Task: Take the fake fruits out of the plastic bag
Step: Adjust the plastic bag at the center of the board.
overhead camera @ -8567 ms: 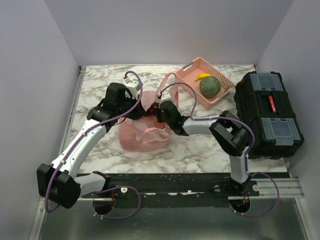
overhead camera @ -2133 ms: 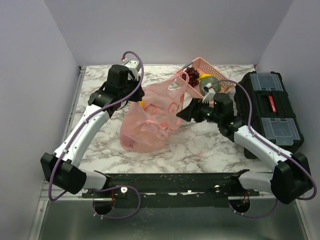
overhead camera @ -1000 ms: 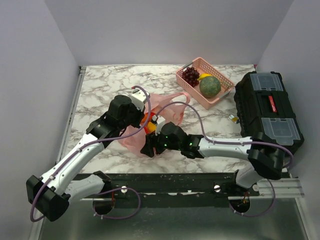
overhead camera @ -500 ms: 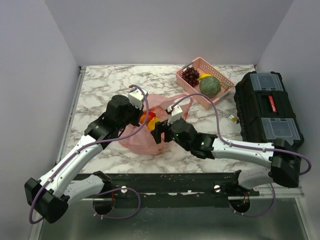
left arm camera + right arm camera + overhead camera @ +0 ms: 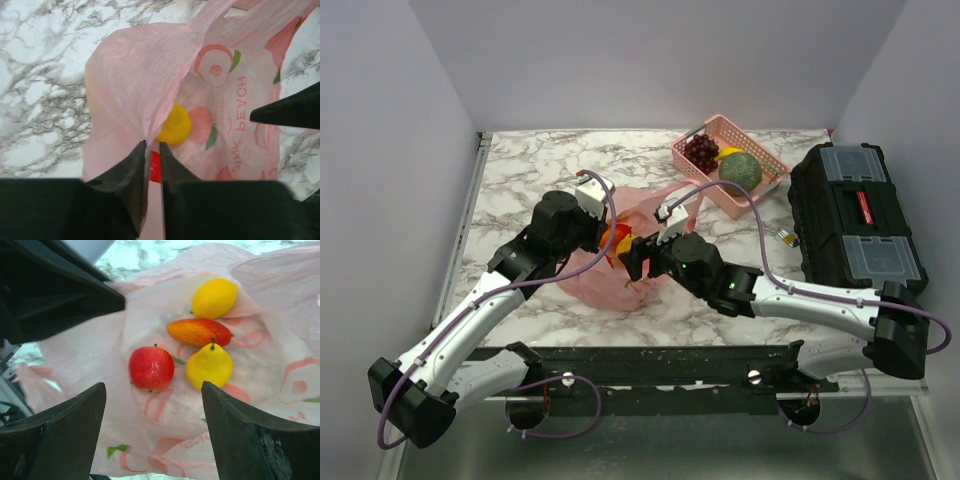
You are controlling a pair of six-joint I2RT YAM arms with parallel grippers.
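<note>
- The plastic bag (image 5: pixel 595 285) lies crumpled near the middle of the marble tabletop (image 5: pixel 520 170), between the two arms; it is thin, pink and see-through, with peach prints and lettering on it.
- The left gripper (image 5: pixel 152 146) is clamped on a fold of the bag's rim; its two dark fingers stand almost together with the pink film pinched between them, and the bag's mouth gapes just beside the pinch.
- The right gripper (image 5: pixel 154 388) hangs at the bag's mouth, its fingers wide apart and touching none of the fruits.
- Four fruits lie inside the bag on its lower wall, in a loose cluster:
  - a red apple (image 5: pixel 151 368) on the left of the right wrist view;
  - a yellow pear (image 5: pixel 209 365) just beside it, stem up;
  - an orange-red fruit (image 5: pixel 200 331), long and pointed, touching the top of the pear;
  - a yellow lemon (image 5: pixel 214 297) past that one — close to it, though I cannot tell whether they touch.
- A pink basket (image 5: pixel 705 185) sits at the far right of the tabletop, right beside the bag's handle; in it are the grapes (image 5: pixel 701 150), the melon (image 5: pixel 740 172) and the banana (image 5: pixel 725 152), the banana partly hidden behind the melon.
- A black toolbox (image 5: pixel 855 225) stands to the right of the basket, at the tabletop's right edge.
</note>
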